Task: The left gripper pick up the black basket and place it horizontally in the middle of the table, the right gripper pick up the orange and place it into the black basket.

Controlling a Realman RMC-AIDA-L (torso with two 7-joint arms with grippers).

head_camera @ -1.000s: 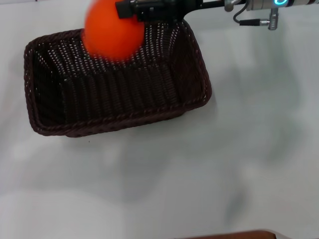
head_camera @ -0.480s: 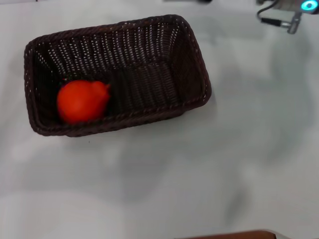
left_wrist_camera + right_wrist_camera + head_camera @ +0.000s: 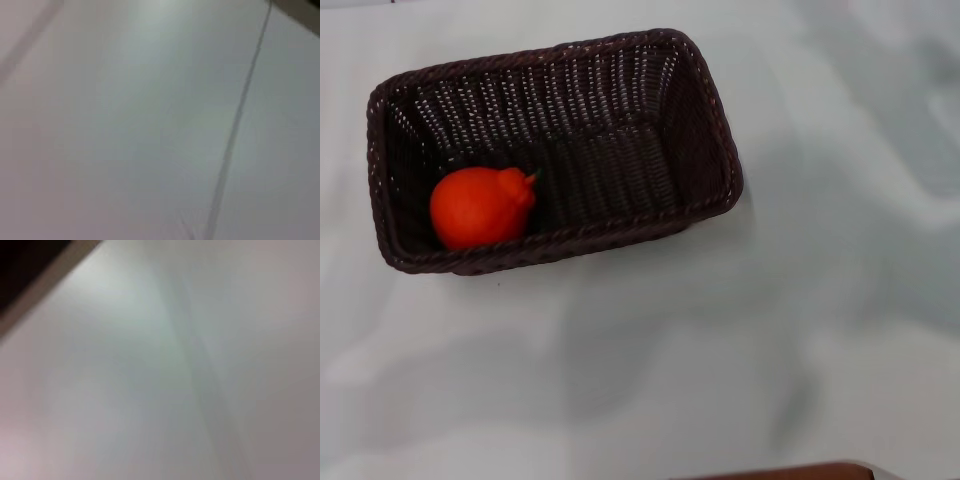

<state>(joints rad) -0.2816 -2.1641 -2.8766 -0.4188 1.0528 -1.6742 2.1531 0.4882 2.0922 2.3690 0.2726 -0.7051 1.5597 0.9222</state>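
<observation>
The black basket lies flat on the white table, its long side across the head view, toward the far left. The orange rests inside it at its left end, near the front wall, with its stem end pointing right. Neither gripper shows in the head view. Both wrist views show mostly bare white surface.
A brown edge shows at the near bottom of the head view. A dark strip crosses one corner of the right wrist view. A thin seam line runs across the left wrist view.
The right gripper let go of the orange above the basket, and it dropped to the basket's left end. The right arm drew back to the far right and left the head view.
</observation>
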